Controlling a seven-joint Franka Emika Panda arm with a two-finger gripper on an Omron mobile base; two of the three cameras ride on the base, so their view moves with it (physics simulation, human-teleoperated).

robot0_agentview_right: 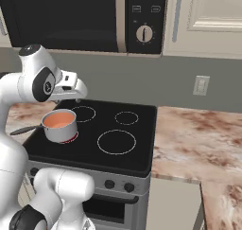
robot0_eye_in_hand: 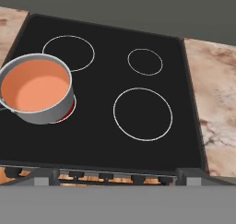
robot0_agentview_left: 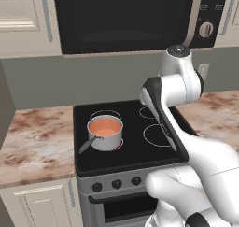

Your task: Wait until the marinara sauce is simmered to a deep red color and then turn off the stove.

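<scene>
You see the stove (robot0_eye_in_hand: 106,140) bounded by marbled counter (robot0_eye_in_hand: 214,103) on both sides, its glass top bare over three burner rings. The marinara sauce (robot0_eye_in_hand: 34,85), pale orange, sits in a steel saucepan (robot0_eye_in_hand: 48,113) on the front-left ring, which glows red at the pan's base. The gripper (robot0_agentview_right: 78,98) hangs above the stove's front edge, jaws spread wide, holding and touching nothing.

The stove (robot0_agentview_left: 135,128) has a flat black glass top with four white burner rings. A steel saucepan (robot0_agentview_left: 105,133) stands on its front left ring, which glows red beneath.
</scene>
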